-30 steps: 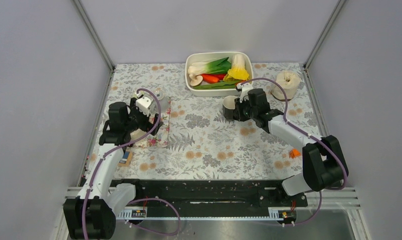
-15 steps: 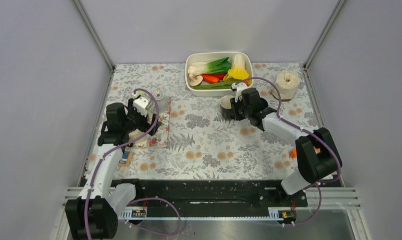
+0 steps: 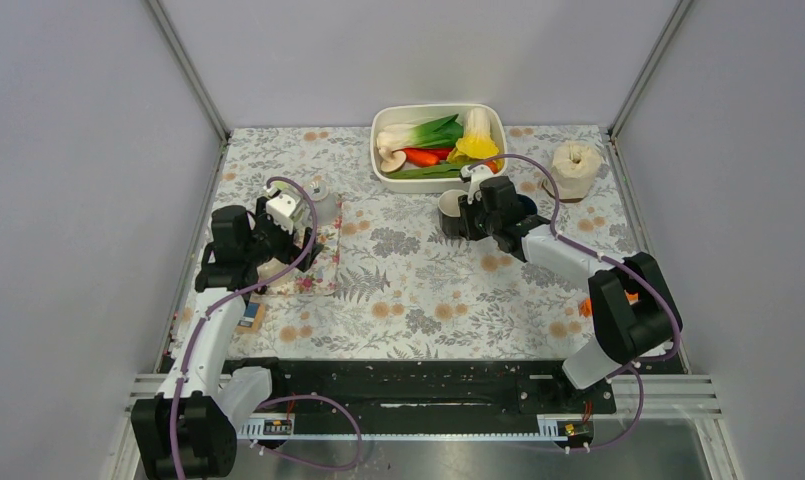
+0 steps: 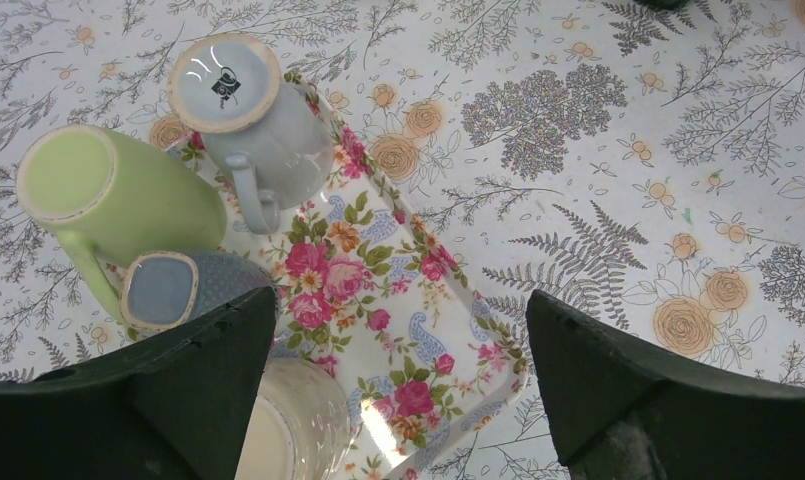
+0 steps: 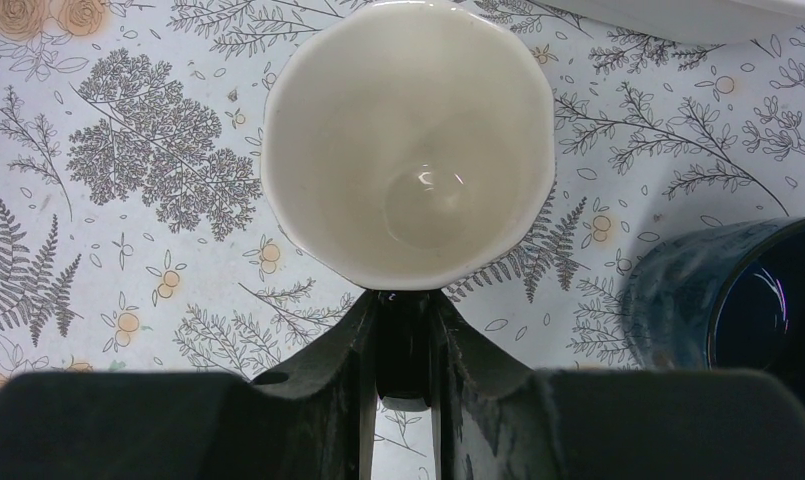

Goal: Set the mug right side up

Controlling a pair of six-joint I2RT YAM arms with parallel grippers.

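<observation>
**A:** Right arm has crept up and left in the overhead view over the last second, taking the mug (image 3: 450, 215) nearer the white dish (image 3: 418, 184).

**B:** Where's the hold?

**A:** The right pincer (image 5: 405, 310) is nearly closed, pinching the dark handle (image 5: 403, 352). The mug's pale mouth faces the wrist camera over the tabletop (image 5: 128, 150), at upper centre of the overhead frame. The left pincer (image 4: 400, 310) gapes wide with nothing in it, above the floral tray (image 4: 378, 280).

**B:** How will it handle?

**A:** Glazed ceramic, I'd judge: stiff, fairly heavy, slick and easy to chip. The handle is a thin hold, so the mug may swivel. Set it down gently, clear of the dark blue mug (image 5: 738, 290) at the frame's right.
</observation>
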